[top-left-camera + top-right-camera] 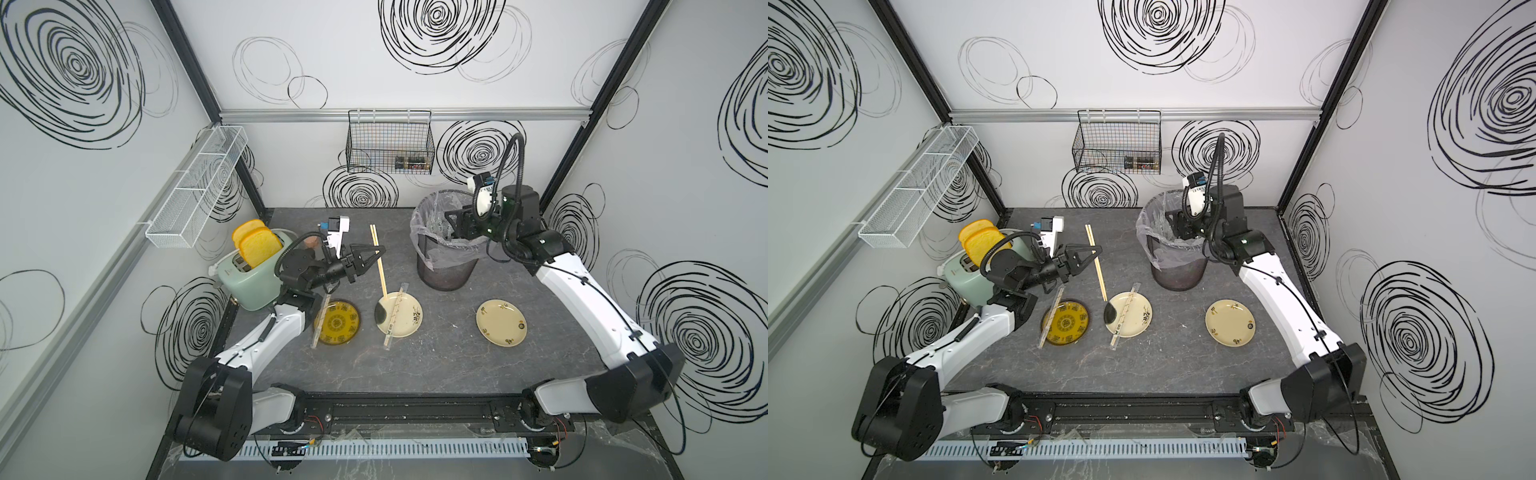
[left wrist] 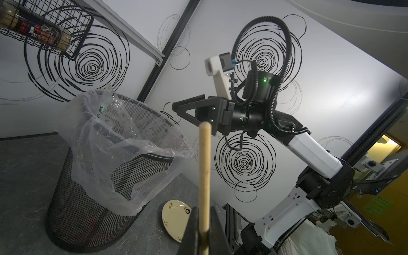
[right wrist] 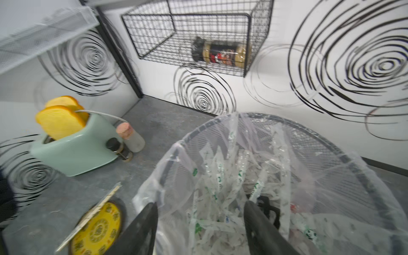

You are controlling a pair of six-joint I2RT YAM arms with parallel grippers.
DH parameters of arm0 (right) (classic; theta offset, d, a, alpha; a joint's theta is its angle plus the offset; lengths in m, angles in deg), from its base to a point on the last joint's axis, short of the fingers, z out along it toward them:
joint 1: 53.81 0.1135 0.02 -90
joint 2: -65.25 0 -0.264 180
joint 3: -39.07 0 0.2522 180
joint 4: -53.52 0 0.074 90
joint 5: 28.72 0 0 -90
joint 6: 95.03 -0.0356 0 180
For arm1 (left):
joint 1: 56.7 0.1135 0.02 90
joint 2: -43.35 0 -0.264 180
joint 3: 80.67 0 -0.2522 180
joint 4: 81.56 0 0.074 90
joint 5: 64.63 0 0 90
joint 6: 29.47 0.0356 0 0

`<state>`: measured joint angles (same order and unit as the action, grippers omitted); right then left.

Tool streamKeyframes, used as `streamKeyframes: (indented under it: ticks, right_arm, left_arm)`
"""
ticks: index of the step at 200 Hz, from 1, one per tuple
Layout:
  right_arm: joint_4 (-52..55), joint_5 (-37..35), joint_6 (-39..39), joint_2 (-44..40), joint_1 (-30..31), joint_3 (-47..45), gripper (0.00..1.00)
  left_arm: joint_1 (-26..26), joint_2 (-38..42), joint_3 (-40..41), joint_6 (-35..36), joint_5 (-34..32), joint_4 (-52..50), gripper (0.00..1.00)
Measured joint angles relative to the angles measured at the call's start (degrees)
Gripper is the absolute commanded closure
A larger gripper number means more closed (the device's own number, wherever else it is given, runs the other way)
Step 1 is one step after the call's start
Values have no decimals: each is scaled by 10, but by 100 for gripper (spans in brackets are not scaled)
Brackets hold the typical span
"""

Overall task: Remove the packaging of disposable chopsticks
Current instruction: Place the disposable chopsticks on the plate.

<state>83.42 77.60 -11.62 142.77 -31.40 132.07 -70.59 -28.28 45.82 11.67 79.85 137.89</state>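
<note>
The left gripper (image 1: 377,252), clamped mid-length on bare chopsticks (image 1: 383,282) running top-to-bottom at frame centre, sits nearer the wrapped pair (image 1: 397,311) across the cream plate (image 1: 409,328) than the right gripper (image 1: 453,226), jaws apart over the bin (image 1: 446,270).

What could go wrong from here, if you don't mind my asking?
1. The left gripper pinches the unwrapped chopsticks at one narrow spot, tilted; they could pivot or slip.
2. Their lower end is near the wrapped chopsticks on the middle cream plate; lowering might knock that pair off.
3. The right gripper is open over the bin liner; a finger may snag the plastic on withdrawal.
</note>
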Motion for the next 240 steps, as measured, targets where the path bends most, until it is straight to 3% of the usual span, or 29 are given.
streamKeyframes:
  ticks: [31, 80, 154, 240]
  right_arm:
    - [-81, 78, -17, -40, 45, -71, 35]
    - [-148, 142, -27, -25, 164, -132, 41]
    - [-248, 220, -106, 49, 218, -142, 53]
    - [-258, 208, -139, 71, 230, -143, 96]
  left_arm:
    - [0, 0, 0, 0, 0, -1, 100]
    - [-4, 0, 0, 3, 0, -4, 100]
    - [-7, 0, 0, 12, 0, -9, 100]
    - [-11, 0, -1, 17, 8, -13, 100]
